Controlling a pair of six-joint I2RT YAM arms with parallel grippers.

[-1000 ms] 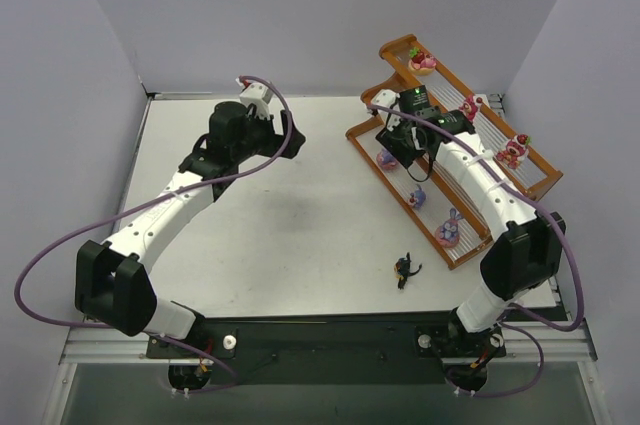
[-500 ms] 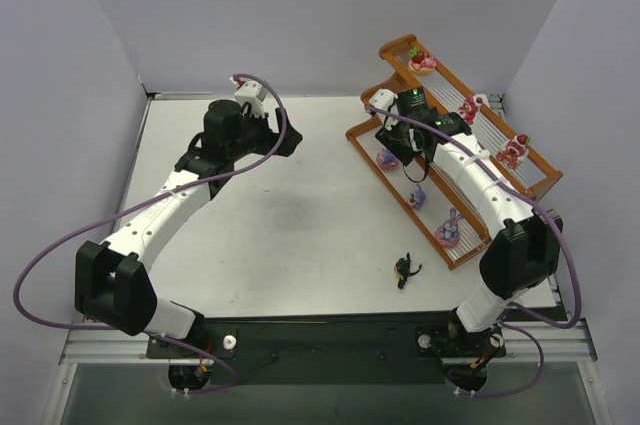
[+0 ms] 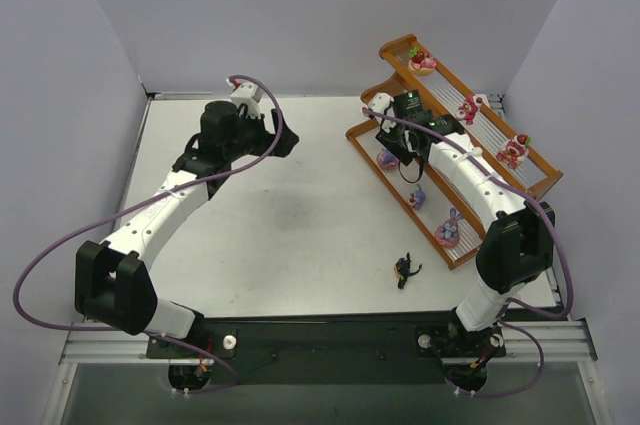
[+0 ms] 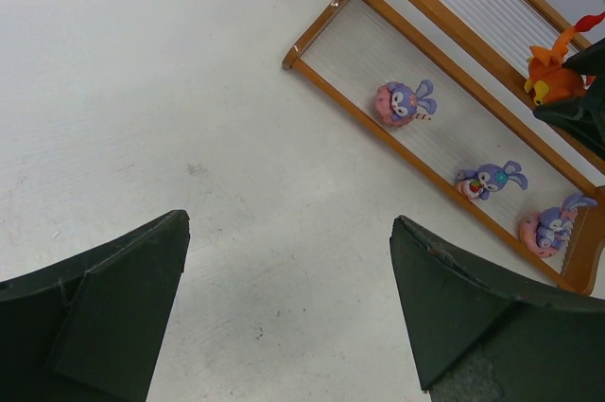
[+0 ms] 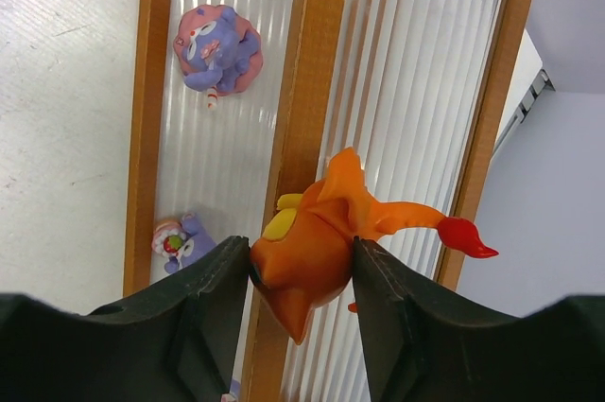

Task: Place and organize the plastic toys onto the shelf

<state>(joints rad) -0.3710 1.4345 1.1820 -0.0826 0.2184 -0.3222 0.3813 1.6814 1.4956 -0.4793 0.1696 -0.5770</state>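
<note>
Orange plastic sits clamped between the two fingers of the right gripper (image 5: 302, 268): the orange toy (image 5: 317, 251), tail pointing right, hangs over the shelf (image 5: 304, 52) at the rail between its lowest and middle tiers. Whether it touches the slats cannot be told. From above, the wrist hides both toy and fingers.

Three purple toys (image 4: 402, 102) lie spaced along the lowest tier; the right wrist view cuts off the third. Three pink-red bears (image 3: 468, 107) stand on the top tier, too small to read in detail. The middle tier shows bare slats on both sides of the held toy.

The black winged toy (image 3: 405, 268) lies on the table (image 3: 280, 215) just off the shelf's near end. The left gripper (image 4: 288, 222) hangs wide apart and holding nothing over open table, well left of the shelf.
</note>
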